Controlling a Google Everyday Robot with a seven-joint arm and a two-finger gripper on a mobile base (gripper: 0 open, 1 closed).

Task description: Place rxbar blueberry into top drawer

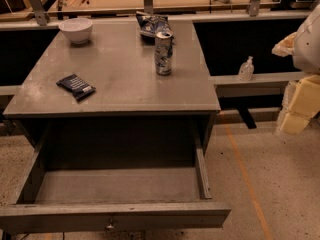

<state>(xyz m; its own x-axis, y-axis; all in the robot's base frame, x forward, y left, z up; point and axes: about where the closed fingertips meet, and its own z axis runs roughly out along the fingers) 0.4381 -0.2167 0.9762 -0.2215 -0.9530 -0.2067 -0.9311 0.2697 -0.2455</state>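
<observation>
Your arm (309, 39) shows at the right edge of the view as a smooth, rounded white shell. Just below it, your hand (294, 115) is built of pale yellow blocky segments with flat faces and squared corners. Above the hand, a crumpled-looking tan flap (283, 45) juts from the shell.

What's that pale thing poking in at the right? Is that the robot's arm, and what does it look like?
Yes. At the right edge, the arm shows a smooth, rounded white shell. Below it the gripper is pale yellow and blocky, with flat faces. No cables show.
</observation>
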